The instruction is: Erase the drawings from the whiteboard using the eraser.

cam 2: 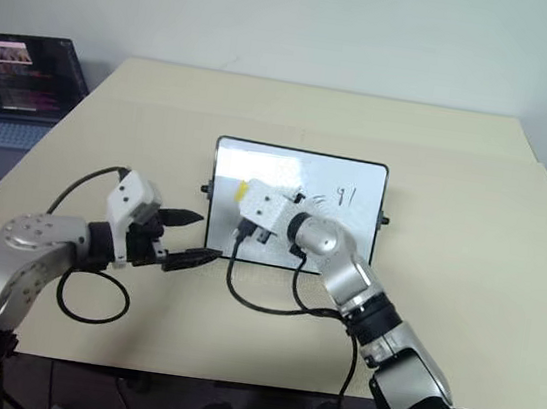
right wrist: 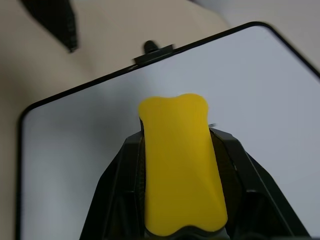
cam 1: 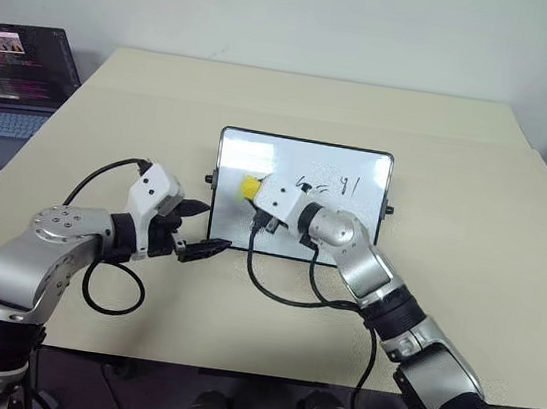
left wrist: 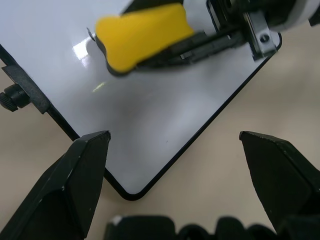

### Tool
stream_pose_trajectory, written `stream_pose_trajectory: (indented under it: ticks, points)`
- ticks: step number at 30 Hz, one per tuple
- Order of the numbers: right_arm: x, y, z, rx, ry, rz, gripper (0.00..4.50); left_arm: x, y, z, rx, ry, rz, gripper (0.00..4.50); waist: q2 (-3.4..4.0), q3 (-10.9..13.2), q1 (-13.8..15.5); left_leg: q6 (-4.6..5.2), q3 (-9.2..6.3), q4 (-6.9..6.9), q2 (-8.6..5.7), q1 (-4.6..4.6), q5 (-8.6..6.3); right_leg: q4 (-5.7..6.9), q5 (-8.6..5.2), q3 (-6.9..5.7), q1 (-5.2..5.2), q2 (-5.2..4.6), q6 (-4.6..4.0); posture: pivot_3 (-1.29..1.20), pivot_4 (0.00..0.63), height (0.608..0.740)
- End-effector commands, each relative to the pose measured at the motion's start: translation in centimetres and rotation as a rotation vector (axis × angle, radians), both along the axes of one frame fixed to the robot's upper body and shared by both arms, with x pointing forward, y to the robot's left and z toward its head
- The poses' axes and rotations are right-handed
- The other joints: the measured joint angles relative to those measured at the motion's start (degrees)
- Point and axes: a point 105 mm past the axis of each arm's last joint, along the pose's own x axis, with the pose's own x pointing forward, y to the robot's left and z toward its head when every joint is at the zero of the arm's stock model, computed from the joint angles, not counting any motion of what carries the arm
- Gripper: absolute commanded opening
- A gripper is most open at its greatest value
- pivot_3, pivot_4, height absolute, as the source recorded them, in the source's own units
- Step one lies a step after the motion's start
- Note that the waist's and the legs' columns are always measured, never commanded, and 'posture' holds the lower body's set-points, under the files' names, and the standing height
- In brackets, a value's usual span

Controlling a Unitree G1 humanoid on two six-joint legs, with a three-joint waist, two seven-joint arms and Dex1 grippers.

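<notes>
The whiteboard (cam 1: 303,173) is a small glossy white rectangle with a thin black frame, rounded corners and small black knobs on its short sides. It stands propped up near the middle of the beige counter (cam 1: 473,221), its long axis running left to right. The drawings (cam 1: 341,186) are a short row of thin dark marker strokes on the board's right half, partly hidden behind the right arm.

The eraser (right wrist: 180,175) is a small yellow block with a dark underside. The right end effector (cam 1: 255,194) is clamped on it, the black fingers (right wrist: 117,195) pressing its long sides. The eraser sits over the left half of the board, left of the strokes, its free end pointing left and away toward the board's left edge; whether it touches the surface cannot be told.

The left end effector (cam 1: 201,230) stands with its jaws wide and holds nothing, just off the board's near left corner, fingertips pointing right toward it.

A dark laptop (cam 1: 11,89) sits open to the far left, beside the counter.
</notes>
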Motion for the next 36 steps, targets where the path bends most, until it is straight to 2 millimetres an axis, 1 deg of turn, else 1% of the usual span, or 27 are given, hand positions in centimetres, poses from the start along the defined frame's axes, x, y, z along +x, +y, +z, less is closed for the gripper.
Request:
stream_pose_trajectory:
  ticks: [1,5,8,10,13,15,17,19,22,26,28,29,33,36]
  points:
    - [0.3,-0.7,-0.3,-0.041,-0.002,-0.027,1.46,-0.1,-0.5,1.2,0.001,-0.052,-0.024,4.5,0.0,0.0,0.02,0.0,0.0,0.0,0.0,0.02,0.0,0.0,0.0,-0.01,0.02,0.0,0.0,0.0,0.15,0.74]
    - [1.6,-0.7,2.6,0.044,-0.098,-0.088,1.46,-0.1,-0.5,1.1,0.002,-0.05,-0.028,4.5,0.0,0.0,0.02,-0.01,0.01,0.01,-0.01,0.01,0.0,0.0,0.0,-0.03,0.03,0.0,0.0,0.0,0.15,0.74]
    - [2.4,-1.1,3.9,0.084,-0.144,-0.13,1.45,-0.1,-0.6,1.1,0.003,-0.049,-0.032,4.5,0.0,0.0,0.11,-0.01,0.0,0.01,-0.02,-0.01,0.01,-0.01,0.0,-0.03,0.03,0.0,0.0,0.0,0.15,0.74]
    - [2.9,-1.5,4.4,0.103,-0.166,-0.16,1.45,-0.2,-0.7,1.0,0.002,-0.047,-0.035,4.5,0.0,0.0,0.16,-0.01,0.0,0.01,-0.02,-0.01,0.0,-0.04,0.0,-0.03,0.03,0.0,0.0,0.0,0.15,0.74]
    - [2.9,-1.6,4.2,0.102,-0.167,-0.16,1.45,-0.3,-0.7,0.9,0.002,-0.045,-0.039,4.5,0.0,0.0,0.13,-0.01,0.01,-0.02,-0.01,-0.02,0.0,-0.08,0.0,-0.01,0.02,-0.01,0.0,0.0,0.15,0.74]
    - [2.6,-1.3,3.7,0.09,-0.151,-0.138,1.45,-0.3,-0.7,0.9,0.002,-0.044,-0.04,4.5,0.0,0.0,0.11,-0.01,0.01,-0.03,0.0,-0.02,0.0,-0.07,0.0,0.01,0.02,-0.01,-0.01,0.0,0.15,0.74]
    - [1.9,-0.8,2.7,0.068,-0.119,-0.101,1.45,-0.3,-0.7,0.8,0.001,-0.044,-0.042,4.5,0.0,0.0,0.11,-0.01,0.01,-0.02,0.0,-0.02,0.0,-0.07,0.0,0.01,0.02,-0.01,-0.01,0.0,0.15,0.74]
    - [1.3,-0.5,1.0,0.022,-0.062,-0.071,1.45,-0.3,-0.7,0.8,0.001,-0.044,-0.045,4.5,0.0,0.0,0.08,-0.01,0.01,-0.02,-0.01,-0.02,0.0,-0.07,0.0,0.0,0.02,-0.01,-0.01,0.0,0.15,0.74]
    - [1.1,-1.1,-0.8,0.0,0.007,-0.089,1.45,-0.3,-0.7,0.8,0.0,-0.045,-0.049,4.5,0.0,0.0,0.04,0.0,0.01,-0.02,0.0,-0.01,0.0,-0.06,0.0,0.0,0.02,0.0,-0.01,0.0,0.15,0.74]
    - [1.3,-2.3,-1.7,-0.019,0.032,-0.131,1.45,-0.3,-0.7,0.7,0.002,-0.046,-0.054,4.5,-0.01,0.0,0.25,-0.01,-0.01,0.02,-0.02,0.03,0.0,-0.03,0.0,0.01,0.09,-0.01,0.0,0.0,0.15,0.74]
    - [1.4,-2.4,-1.6,-0.017,0.026,-0.135,1.45,-0.3,-0.7,0.6,0.001,-0.045,-0.056,4.5,-0.01,-0.01,0.36,-0.01,-0.04,0.02,-0.04,0.04,0.01,-0.02,0.0,0.0,0.11,-0.01,-0.01,0.0,0.15,0.74]
    - [1.6,-2.5,-1.2,-0.008,0.016,-0.142,1.45,-0.3,-0.7,0.6,0.001,-0.045,-0.058,4.5,-0.01,0.0,0.39,-0.01,-0.05,0.02,-0.04,0.04,0.01,-0.02,0.0,-0.01,0.11,-0.01,-0.01,0.0,0.15,0.74]
    - [3.1,-2.9,1.3,0.06,-0.049,-0.204,1.45,-0.2,-0.8,0.5,0.0,-0.044,-0.066,4.5,-0.01,0.0,0.38,-0.02,-0.05,0.02,-0.05,0.04,0.01,-0.01,0.0,-0.01,0.11,-0.01,-0.01,0.0,0.15,0.74]
    - [3.5,-3.1,2.1,0.081,-0.066,-0.225,1.45,-0.2,-0.9,0.4,-0.002,-0.044,-0.069,4.5,-0.01,0.0,0.47,-0.03,-0.11,0.04,-0.06,0.03,0.02,0.0,0.01,-0.04,0.12,-0.01,-0.01,0.0,0.15,0.74]
